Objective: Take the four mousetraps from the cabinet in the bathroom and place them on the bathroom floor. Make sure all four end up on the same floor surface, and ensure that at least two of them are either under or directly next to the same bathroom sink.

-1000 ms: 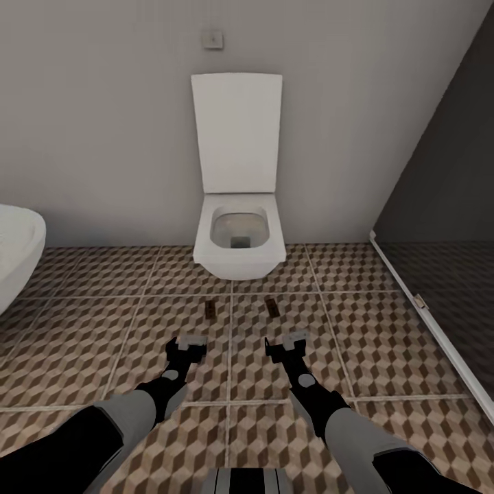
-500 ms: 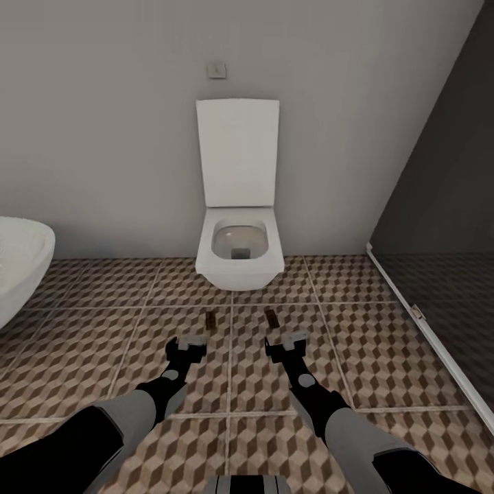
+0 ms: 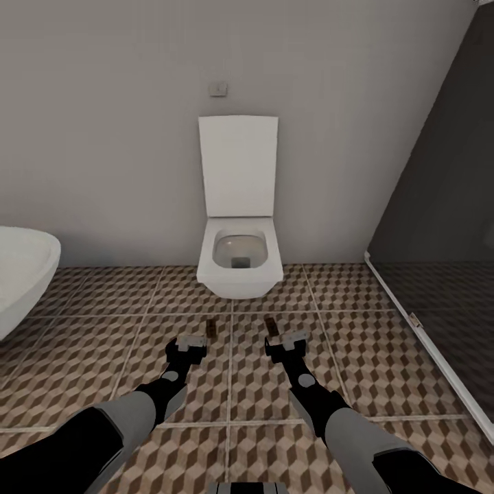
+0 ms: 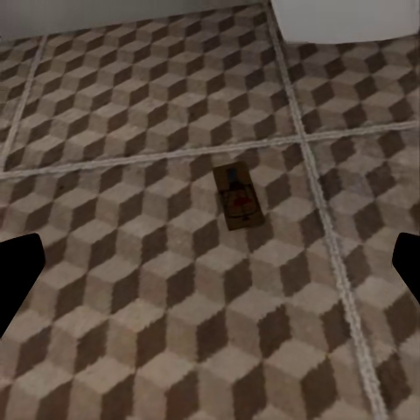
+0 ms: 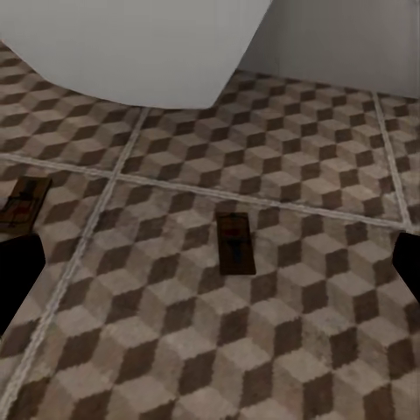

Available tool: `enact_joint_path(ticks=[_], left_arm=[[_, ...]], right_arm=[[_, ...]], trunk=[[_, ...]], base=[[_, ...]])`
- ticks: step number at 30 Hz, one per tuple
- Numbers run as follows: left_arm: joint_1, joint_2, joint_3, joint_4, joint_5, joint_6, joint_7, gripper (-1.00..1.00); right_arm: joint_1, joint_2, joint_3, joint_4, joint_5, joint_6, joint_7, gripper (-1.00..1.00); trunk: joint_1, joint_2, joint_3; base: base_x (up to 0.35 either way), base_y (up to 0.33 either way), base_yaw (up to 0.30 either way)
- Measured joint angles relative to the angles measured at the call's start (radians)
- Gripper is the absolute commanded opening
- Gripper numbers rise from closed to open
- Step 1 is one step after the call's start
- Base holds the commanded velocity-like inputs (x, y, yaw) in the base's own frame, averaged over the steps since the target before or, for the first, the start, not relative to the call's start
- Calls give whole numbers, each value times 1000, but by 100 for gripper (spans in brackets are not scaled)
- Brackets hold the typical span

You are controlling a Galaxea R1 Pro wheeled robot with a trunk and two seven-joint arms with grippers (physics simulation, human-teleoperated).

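So the view had pulled back a bit over the last second: the toilet (image 3: 239,264) sat further off and more of the sink (image 3: 24,274) showed, though the traps themselves didn't budge. Two mousetraps (image 3: 211,327) lay flat on the bathroom floor (image 3: 384,357) in front of the toilet, well apart from the sink. The left hand (image 3: 186,345) and right hand (image 3: 287,343) were both spread wide, holding nothing, each hovering well above the floor. I'd guess two more were left to fetch.
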Motion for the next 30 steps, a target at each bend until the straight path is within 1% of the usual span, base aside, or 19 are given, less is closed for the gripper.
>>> enact_joint_path(ticks=[12, 30], left_arm=[[6, -6, 0, 0, 0, 0, 0, 100], [7, -8, 0, 0, 0, 0, 0, 100]], right_arm=[[0, 0, 0, 0, 0, 0, 0, 100], [0, 0, 0, 0, 0, 0, 0, 100]], trunk=[[-46, 84, 38], [-115, 210, 94]], base=[[0, 0, 0], [0, 0, 0]])
